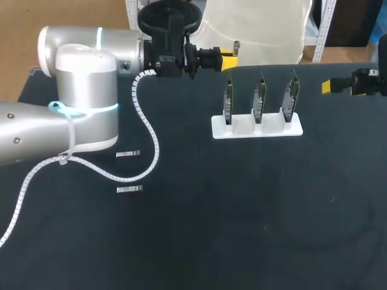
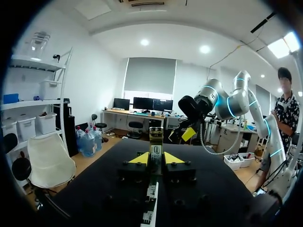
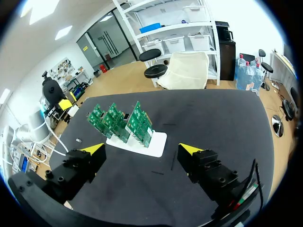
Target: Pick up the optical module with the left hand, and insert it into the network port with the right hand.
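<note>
White stand (image 1: 242, 127): 3 green boards (image 1: 259, 96) | left tool (image 2: 156, 159) grips optical module (image 2: 155, 142) | right tool (image 3: 142, 149) open

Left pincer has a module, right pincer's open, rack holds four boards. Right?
Not quite. The rack holds three boards, not four, as the head view shows. The rest stands: the left pincer is shut on a module, and the right pincer is open.
</note>
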`<state>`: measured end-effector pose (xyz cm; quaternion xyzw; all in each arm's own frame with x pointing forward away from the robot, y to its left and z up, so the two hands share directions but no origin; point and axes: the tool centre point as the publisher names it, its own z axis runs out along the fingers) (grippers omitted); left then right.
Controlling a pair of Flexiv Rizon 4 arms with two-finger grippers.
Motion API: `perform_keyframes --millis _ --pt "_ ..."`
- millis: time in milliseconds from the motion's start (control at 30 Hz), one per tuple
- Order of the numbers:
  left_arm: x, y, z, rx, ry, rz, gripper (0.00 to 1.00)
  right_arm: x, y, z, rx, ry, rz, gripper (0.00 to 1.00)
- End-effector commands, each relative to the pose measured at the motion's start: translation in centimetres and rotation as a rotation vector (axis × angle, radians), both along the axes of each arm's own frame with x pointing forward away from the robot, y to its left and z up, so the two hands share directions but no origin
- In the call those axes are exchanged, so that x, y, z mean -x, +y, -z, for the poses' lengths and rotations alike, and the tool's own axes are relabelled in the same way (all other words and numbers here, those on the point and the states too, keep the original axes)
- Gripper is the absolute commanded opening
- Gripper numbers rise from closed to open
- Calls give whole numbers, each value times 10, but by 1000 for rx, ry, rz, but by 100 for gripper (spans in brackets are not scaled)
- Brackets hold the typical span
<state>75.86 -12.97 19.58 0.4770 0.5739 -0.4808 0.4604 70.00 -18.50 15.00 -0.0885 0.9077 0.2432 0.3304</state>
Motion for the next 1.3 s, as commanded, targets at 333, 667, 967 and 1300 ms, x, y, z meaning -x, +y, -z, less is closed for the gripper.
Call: perform_keyframes --millis 333,667,967,1300 --pt "0 -1 1 3 -2 -3 0 -55 -9 -34 7 -52 -421 100" --pt "0 -1 1 3 -2 -3 0 -105 47 -60 23 -86 -852 100" --pt "0 -1 1 3 -2 -3 0 -87 76 -75 33 -95 -1155 100" --pt "0 -1 1 3 -2 -3 0 -65 105 -80 23 -162 -1242 100"
